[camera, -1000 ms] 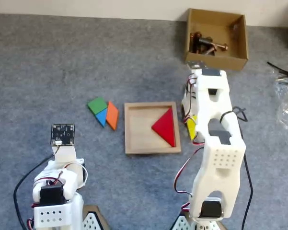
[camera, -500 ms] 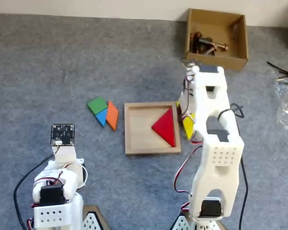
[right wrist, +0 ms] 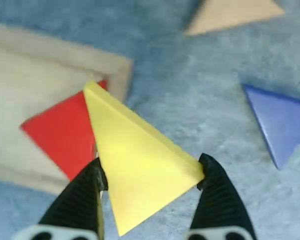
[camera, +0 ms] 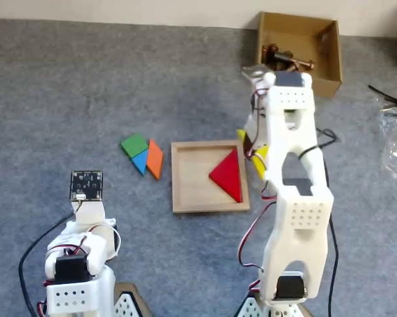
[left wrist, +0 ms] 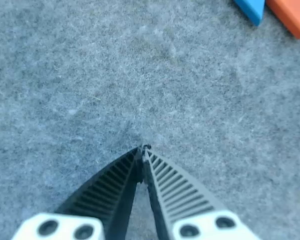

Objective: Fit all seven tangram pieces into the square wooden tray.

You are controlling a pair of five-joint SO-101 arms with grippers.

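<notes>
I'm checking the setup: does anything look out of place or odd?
Nothing stands out. The red triangle lies flat in the tray, and the yellow triangle is clamped in the right gripper. No spill or damage shows.

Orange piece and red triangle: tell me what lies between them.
In the high view, the left wall of the wooden tray and a bare stretch of its floor lie between the orange piece and the red triangle.
</notes>
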